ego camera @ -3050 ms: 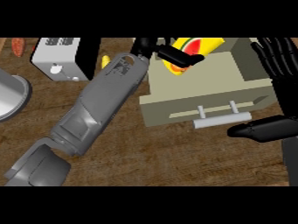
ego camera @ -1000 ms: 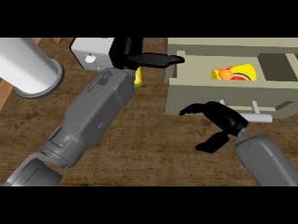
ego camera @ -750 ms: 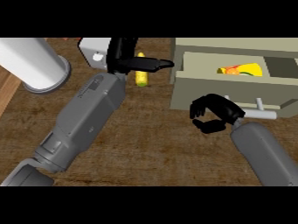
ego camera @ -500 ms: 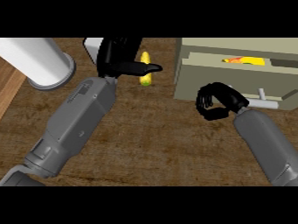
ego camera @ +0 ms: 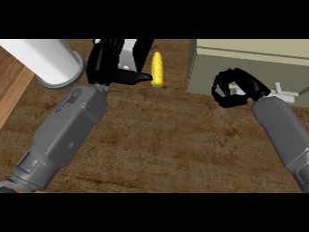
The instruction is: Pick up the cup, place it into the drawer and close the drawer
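The beige drawer unit stands at the upper right. Its front sits flush and nothing of the inside shows. A white handle sticks out of the front. My right hand is against the drawer front just left of the handle, fingers curled with nothing in them. The cup is hidden from view. My left hand is at the upper middle, fingers up and relaxed, thumb pointing right, holding nothing.
A yellow corn cob lies just right of the left hand. A large white cylinder stands at the upper left. A white appliance shows behind the left hand. The wooden counter edge runs down the left side.
The drawer has slid in: its open compartment with the yellow and red thing no longer shows. My right hand moved up against the drawer front. The left hand stayed near the corn cob.
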Robot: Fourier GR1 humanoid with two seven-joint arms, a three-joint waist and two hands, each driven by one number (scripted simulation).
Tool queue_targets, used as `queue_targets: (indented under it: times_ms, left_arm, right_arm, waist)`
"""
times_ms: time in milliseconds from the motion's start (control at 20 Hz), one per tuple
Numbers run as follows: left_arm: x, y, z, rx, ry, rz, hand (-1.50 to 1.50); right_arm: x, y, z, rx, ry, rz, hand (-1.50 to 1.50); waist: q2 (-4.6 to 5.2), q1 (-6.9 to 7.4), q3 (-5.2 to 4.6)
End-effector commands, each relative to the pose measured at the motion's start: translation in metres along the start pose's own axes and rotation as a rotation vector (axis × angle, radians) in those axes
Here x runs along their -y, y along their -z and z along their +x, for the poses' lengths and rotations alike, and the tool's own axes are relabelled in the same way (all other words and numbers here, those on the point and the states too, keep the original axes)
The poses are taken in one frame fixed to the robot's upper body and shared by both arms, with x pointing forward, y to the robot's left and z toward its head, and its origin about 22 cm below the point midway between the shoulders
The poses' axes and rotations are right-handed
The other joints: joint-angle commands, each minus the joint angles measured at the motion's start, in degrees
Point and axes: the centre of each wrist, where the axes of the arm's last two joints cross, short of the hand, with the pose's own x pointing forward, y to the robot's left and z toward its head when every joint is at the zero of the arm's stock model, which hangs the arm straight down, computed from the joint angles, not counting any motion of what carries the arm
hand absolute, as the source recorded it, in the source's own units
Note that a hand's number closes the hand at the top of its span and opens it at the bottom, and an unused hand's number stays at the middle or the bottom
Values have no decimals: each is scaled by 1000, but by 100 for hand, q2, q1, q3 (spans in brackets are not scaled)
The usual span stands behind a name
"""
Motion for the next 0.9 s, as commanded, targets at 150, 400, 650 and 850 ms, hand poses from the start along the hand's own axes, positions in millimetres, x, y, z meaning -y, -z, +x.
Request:
queue_targets:
  times_ms: [150, 400, 650, 850]
  left_arm:
    - [-16, -7, 3, -14, 4, -27, -150]
    - [-9, -11, 0, -17, -37, -50, -150]
    - [-12, -19, -5, -19, -48, -62, -150]
    - [-26, -21, -1, -26, -41, -59, -150]
  right_arm:
    - [84, -1, 26, -26, -34, -211, 150]
    - [101, -5, 33, -5, -25, -210, 150]
    - [111, -11, 36, 34, 15, -214, 150]
    - [116, -21, 29, 22, 24, -207, 150]
  waist:
    - [119, 280, -36]
    - [112, 389, -47]
    - [136, 444, -52]
    - [137, 459, -53]
